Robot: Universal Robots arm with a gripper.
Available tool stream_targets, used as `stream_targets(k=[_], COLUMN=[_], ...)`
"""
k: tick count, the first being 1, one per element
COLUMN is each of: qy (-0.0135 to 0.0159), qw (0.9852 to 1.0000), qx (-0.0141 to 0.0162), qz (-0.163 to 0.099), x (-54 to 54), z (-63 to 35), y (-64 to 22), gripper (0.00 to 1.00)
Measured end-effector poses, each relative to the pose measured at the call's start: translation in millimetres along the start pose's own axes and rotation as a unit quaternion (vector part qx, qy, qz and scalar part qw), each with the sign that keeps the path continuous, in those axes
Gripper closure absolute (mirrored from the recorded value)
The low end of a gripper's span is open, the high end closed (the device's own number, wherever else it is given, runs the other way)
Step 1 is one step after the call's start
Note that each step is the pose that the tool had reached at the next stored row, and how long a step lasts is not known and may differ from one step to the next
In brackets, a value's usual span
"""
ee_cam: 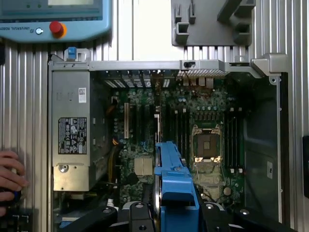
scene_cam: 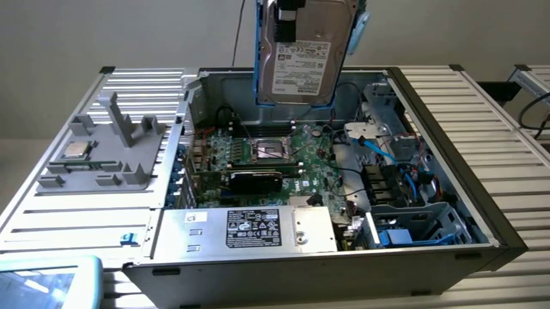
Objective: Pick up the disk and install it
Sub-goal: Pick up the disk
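Clenched around the flat rectangular silver-grey disk (scene_cam: pixel 303 55), with its white printed label and bright blue plastic carrier, by the black gripper (ee_cam: pixel 175 216), fingers (ee_cam: pixel 136 216) pressed against either side of the blue frame. Held upright in the air, label facing the exterior view, well above the open dark-grey metal computer case (scene_cam: pixel 301 277) and touching nothing inside it. Hanging over the far end of the green motherboard (scene_cam: pixel 297 168), above the empty square processor socket (scene_cam: pixel 273 151). From the wrist, seen edge-on as a blue strip over the board, just beside that socket.

Inside the case, at the end nearest the exterior view, a silver box-shaped power supply (scene_cam: pixel 193 230) bearing a black label. At the exterior view's right, blue cables (scene_cam: pixel 382 149) and a grey metal drive cage (scene_cam: pixel 429 222).

Beneath it all, a ribbed aluminium table (scene_cam: pixel 490 116). On it, at the exterior view's left of the case, a grey moulded plastic fixture (scene_cam: pixel 129 167) carrying a small square silver chip (scene_cam: pixel 77 149). At the near corner on the exterior view's left, a light-blue teach pendant (scene_cam: pixel 51 277) with a red button (ee_cam: pixel 57 28). Beside the power-supply end of the case, resting on the table, a person's hand (ee_cam: pixel 8 180)
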State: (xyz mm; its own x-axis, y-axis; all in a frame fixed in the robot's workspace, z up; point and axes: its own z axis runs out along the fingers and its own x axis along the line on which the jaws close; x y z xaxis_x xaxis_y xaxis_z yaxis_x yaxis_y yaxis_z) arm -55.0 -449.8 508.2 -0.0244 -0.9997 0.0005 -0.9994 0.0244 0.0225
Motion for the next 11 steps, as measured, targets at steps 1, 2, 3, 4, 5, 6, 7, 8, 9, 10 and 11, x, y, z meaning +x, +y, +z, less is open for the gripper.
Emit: stream_targets(k=[1,2,3,4,5,6,7,8,9,10,11], qy=[0.0001,0.0005,0.0010,0.0017,0.0024,0.0032,0.0046,0.0067,0.0092,0.0112,0.0126], qw=[1.0000,1.0000,1.0000,1.0000,1.0000,1.0000,1.0000,1.0000,1.0000,0.9999,0.9999], qx=[0.0000,0.0001,0.0003,0.0006,0.0009,0.0012,0.0015,0.0018,0.0021,0.0025,0.0027], qz=[0.000,0.000,0.000,0.000,0.000,0.000,0.000,0.000,0.000,0.000,0.000], x=[1.0,1.7,2.4,3.1,3.9,4.6,5.3,5.9,6.5,7.3,8.3], z=[-0.1,-0.2,-0.3,-0.4,-0.5,-0.6,-0.6,-0.7,-0.9,-0.8,-0.9], y=[-2.6,-4.9,-7.0,-9.2,-11.0,-12.7,-14.3,-15.9,-17.3,-18.8,-20.3], gripper=[0.63,0.63,0.63,0.63,0.63,0.63,0.63,0.63,0.63,0.63,0.63])
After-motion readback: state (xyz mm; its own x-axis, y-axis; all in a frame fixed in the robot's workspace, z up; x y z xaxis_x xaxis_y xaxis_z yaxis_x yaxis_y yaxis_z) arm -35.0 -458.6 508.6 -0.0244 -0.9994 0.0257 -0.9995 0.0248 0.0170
